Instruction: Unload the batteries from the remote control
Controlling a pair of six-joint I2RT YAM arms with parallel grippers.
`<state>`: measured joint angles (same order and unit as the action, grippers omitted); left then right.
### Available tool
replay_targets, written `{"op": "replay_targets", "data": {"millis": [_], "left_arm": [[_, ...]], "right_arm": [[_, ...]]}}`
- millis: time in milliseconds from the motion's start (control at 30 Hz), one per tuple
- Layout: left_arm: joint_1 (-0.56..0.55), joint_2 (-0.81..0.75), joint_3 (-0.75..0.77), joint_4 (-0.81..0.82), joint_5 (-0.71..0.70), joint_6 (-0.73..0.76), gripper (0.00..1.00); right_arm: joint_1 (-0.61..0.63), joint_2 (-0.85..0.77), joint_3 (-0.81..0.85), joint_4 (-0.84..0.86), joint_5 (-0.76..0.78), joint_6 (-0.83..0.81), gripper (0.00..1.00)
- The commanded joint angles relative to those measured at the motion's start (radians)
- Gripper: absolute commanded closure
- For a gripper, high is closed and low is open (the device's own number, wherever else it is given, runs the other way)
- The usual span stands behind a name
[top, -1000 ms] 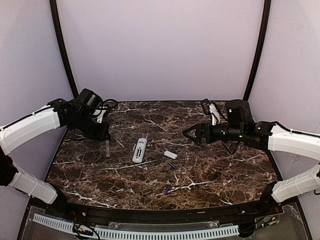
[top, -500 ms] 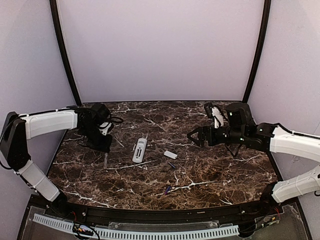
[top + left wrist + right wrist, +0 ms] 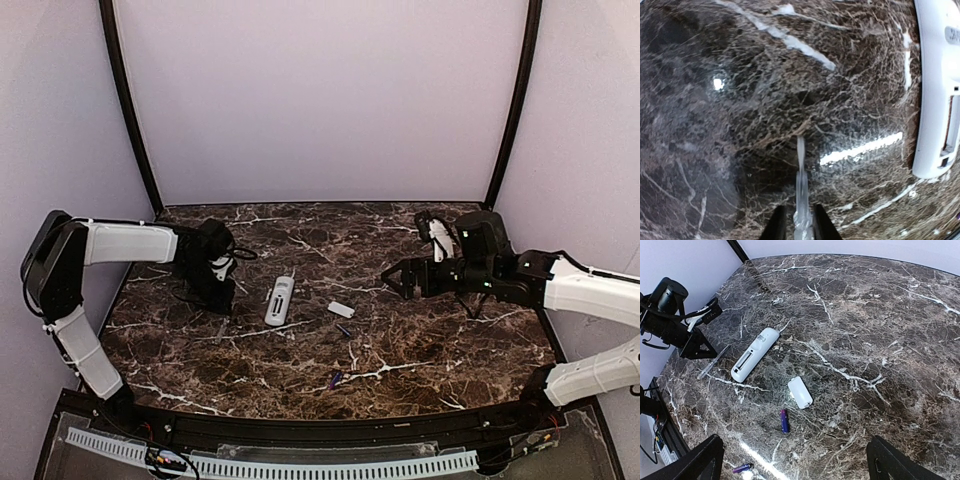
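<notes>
Directions are read in the top view, with 12 o'clock at the far wall.

1. The remote control (image 3: pixel 279 300) lies flat on the counter (image 3: pixel 450 350), just toward 9 o'clock from its centre. Its long axis runs roughly from 6 to 12 o'clock. An open slot shows in its near half.
2. The batteries (image 3: pixel 343 329) lie loose on the counter, outside the remote control. One is at 4 o'clock from it. The other (image 3: pixel 335 379) is further toward 6 o'clock, near the front edge.
3. A small white cover (image 3: pixel 341 310) lies at 3 o'clock from the remote control, just beyond the first battery.
4. The left end effector (image 3: pixel 800 209) is low over the counter at 9 o'clock from the remote control. Its fingers stand narrowly apart on either side of a slim clear rod (image 3: pixel 800 165). Whether they grip the rod cannot be told.
5. The right end effector (image 3: pixel 393 277) hangs at 3 o'clock, well apart from the parts. Its fingers are spread wide and hold nothing.
</notes>
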<state>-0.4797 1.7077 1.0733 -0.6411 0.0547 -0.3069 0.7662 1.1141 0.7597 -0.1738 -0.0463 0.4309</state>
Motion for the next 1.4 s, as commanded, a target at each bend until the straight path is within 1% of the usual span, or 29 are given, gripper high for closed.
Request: {"op": "replay_targets", "data": {"millis": [0, 33, 67, 100, 133, 167, 233, 267, 300, 333, 367, 400, 433, 467, 500, 633, 700, 833, 900, 967, 1000, 1033, 1067, 1167, 1200, 1233, 1267, 1367], "left_arm": [[0.003, 0.018, -0.037, 0.043, 0.008, -0.022, 0.73], [0.003, 0.016, -0.040, 0.048, 0.009, -0.020, 0.71], [0.003, 0.015, -0.044, 0.051, 0.015, -0.016, 0.65], [0.003, 0.012, -0.045, 0.056, 0.021, -0.013, 0.63], [0.003, 0.006, -0.048, 0.057, 0.023, -0.007, 0.58], [0.003, 0.002, -0.049, 0.057, 0.024, -0.005, 0.55], [0.003, -0.012, -0.052, 0.057, 0.018, 0.001, 0.44], [0.003, -0.029, -0.053, 0.058, 0.017, 0.006, 0.41], [0.003, -0.038, -0.054, 0.060, 0.014, 0.008, 0.34], [0.003, -0.057, -0.054, 0.061, 0.013, 0.011, 0.29], [0.003, -0.068, -0.052, 0.062, 0.006, 0.014, 0.21], [0.003, -0.088, -0.051, 0.061, 0.000, 0.018, 0.17], [0.003, -0.099, -0.048, 0.057, -0.022, 0.021, 0.10], [0.003, -0.123, -0.044, 0.055, -0.032, 0.027, 0.07], [0.003, -0.135, -0.039, 0.047, -0.083, 0.036, 0.04], [0.021, -0.211, -0.033, 0.050, -0.226, 0.051, 0.03], [0.042, -0.262, -0.041, 0.081, -0.255, 0.063, 0.05], [0.089, -0.382, -0.090, 0.198, -0.334, 0.090, 0.06], [0.111, -0.426, -0.124, 0.266, -0.395, 0.099, 0.07], [0.122, -0.476, -0.178, 0.359, -0.467, 0.111, 0.07], [0.127, -0.495, -0.230, 0.444, -0.500, 0.123, 0.07], [0.128, -0.536, -0.261, 0.490, -0.514, 0.157, 0.08], [0.130, -0.556, -0.320, 0.591, -0.539, 0.178, 0.08], [0.130, -0.626, -0.446, 0.789, -0.597, 0.282, 0.11], [0.130, -0.633, -0.503, 0.875, -0.623, 0.317, 0.12], [0.130, -0.640, -0.526, 0.914, -0.640, 0.369, 0.13], [0.131, -0.638, -0.562, 0.976, -0.675, 0.384, 0.14], [0.141, -0.597, -0.602, 1.090, -0.690, 0.434, 0.15]], "right_arm": [[0.006, -0.013, -0.010, -0.008, 0.042, 0.001, 0.01], [0.007, -0.010, -0.010, -0.010, 0.043, 0.004, 0.01], [0.006, -0.007, -0.008, -0.010, 0.043, 0.005, 0.01], [0.007, -0.005, -0.008, -0.010, 0.064, 0.007, 0.01], [0.007, -0.002, -0.008, -0.010, 0.072, 0.006, 0.01], [0.007, -0.001, -0.006, -0.010, 0.076, 0.006, 0.01], [0.007, 0.001, -0.002, -0.008, 0.092, 0.006, 0.01], [0.007, 0.001, 0.001, -0.009, 0.101, 0.006, 0.01], [0.007, 0.000, 0.004, -0.009, 0.114, 0.009, 0.01], [0.007, 0.002, 0.006, -0.010, 0.139, 0.015, 0.01], [0.007, 0.005, 0.010, -0.010, 0.159, 0.018, 0.01], [0.007, 0.006, 0.014, -0.012, 0.183, 0.020, 0.01], [0.007, 0.008, 0.019, -0.013, 0.203, 0.016, 0.01], [0.007, 0.010, 0.026, -0.012, 0.222, 0.009, 0.01], [0.007, 0.012, 0.032, -0.015, 0.244, 0.001, 0.01], [0.005, 0.009, 0.050, -0.013, 0.375, -0.038, 0.01], [0.002, 0.008, 0.053, 0.002, 0.445, -0.076, 0.01], [-0.026, 0.026, 0.065, 0.032, 0.556, -0.159, 0.01], [-0.057, 0.044, 0.076, 0.034, 0.572, -0.193, 0.01], [-0.085, 0.067, 0.087, 0.036, 0.573, -0.216, 0.02], [-0.101, 0.082, 0.091, 0.039, 0.570, -0.226, 0.01], [-0.115, 0.094, 0.094, 0.043, 0.570, -0.235, 0.01], [-0.128, 0.106, 0.095, 0.048, 0.569, -0.242, 0.01], [-0.165, 0.131, 0.090, 0.079, 0.563, -0.272, 0.01], [-0.179, 0.137, 0.084, 0.092, 0.559, -0.289, 0.01], [-0.197, 0.142, 0.075, 0.106, 0.552, -0.309, 0.01], [-0.215, 0.145, 0.067, 0.121, 0.536, -0.331, 0.01], [-0.264, 0.157, 0.043, 0.160, 0.499, -0.383, 0.01]]}}
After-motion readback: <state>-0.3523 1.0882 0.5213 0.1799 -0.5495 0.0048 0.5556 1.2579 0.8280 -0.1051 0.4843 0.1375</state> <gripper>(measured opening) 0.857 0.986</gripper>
